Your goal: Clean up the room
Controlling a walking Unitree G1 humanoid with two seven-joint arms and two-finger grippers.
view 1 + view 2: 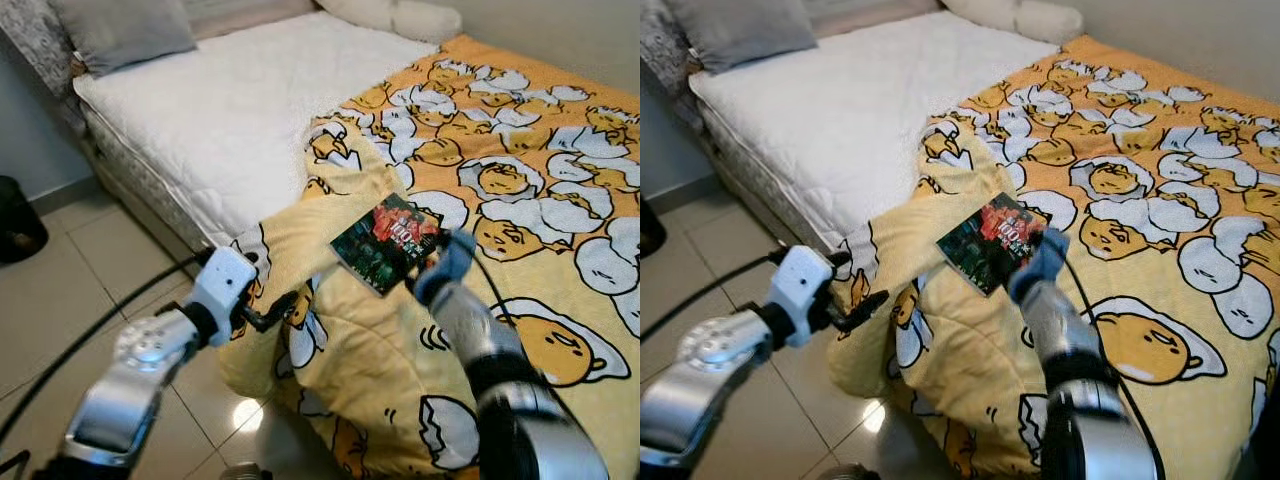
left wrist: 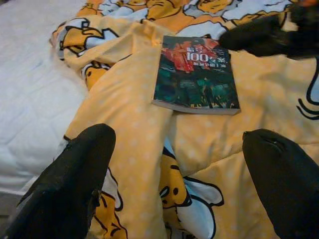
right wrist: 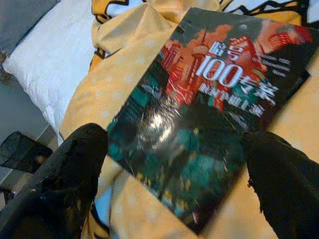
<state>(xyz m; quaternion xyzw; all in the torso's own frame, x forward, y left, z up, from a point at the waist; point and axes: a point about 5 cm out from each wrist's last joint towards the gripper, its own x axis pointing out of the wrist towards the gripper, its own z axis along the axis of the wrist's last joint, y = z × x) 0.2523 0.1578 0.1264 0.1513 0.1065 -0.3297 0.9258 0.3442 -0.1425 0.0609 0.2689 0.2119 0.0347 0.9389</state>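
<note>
A paperback book (image 1: pixel 385 243) with a dark red and green cover lies flat on the yellow egg-pattern blanket (image 1: pixel 520 200), near the bed's side edge. My right gripper (image 3: pixel 177 164) is open, one black finger on each side of the book (image 3: pixel 209 109), just above its cover. From the left wrist view, its black fingers (image 2: pixel 259 37) rest at the book's (image 2: pixel 195 74) far corner. My left gripper (image 1: pixel 270 315) is open and hovers by the blanket fold that hangs over the bed's edge, a short way from the book.
The white mattress (image 1: pixel 230 100) lies bare to the left of the blanket, with a grey pillow (image 1: pixel 120 30) and a white pillow (image 1: pixel 400 15) at its head. A black object (image 1: pixel 15 220) stands on the tiled floor (image 1: pixel 80 290) at far left.
</note>
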